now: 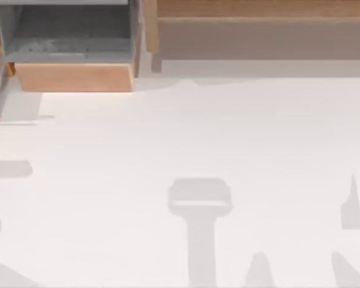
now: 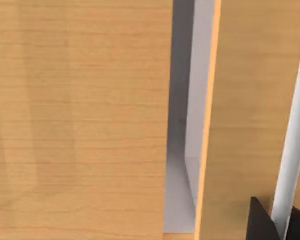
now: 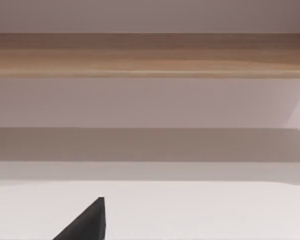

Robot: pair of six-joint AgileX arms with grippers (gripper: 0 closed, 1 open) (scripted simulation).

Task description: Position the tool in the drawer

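Pincer state, left arm: two dark fingertips lie either side of a silver bar handle in front of light-tan wood in the left wrist view, but whether that pincer is open or closed cannot be told. Right arm: one dark fingertip (image 3: 87, 222) hangs over the white table (image 1: 186, 150), facing the brown wooden unit (image 1: 258, 24); its opening likewise cannot be told, and nothing is seen held. Drawer (image 1: 72, 75) stands pulled open just left of that unit, its grey floor bare. Tool position cannot be told; judged so, placing remains undone.
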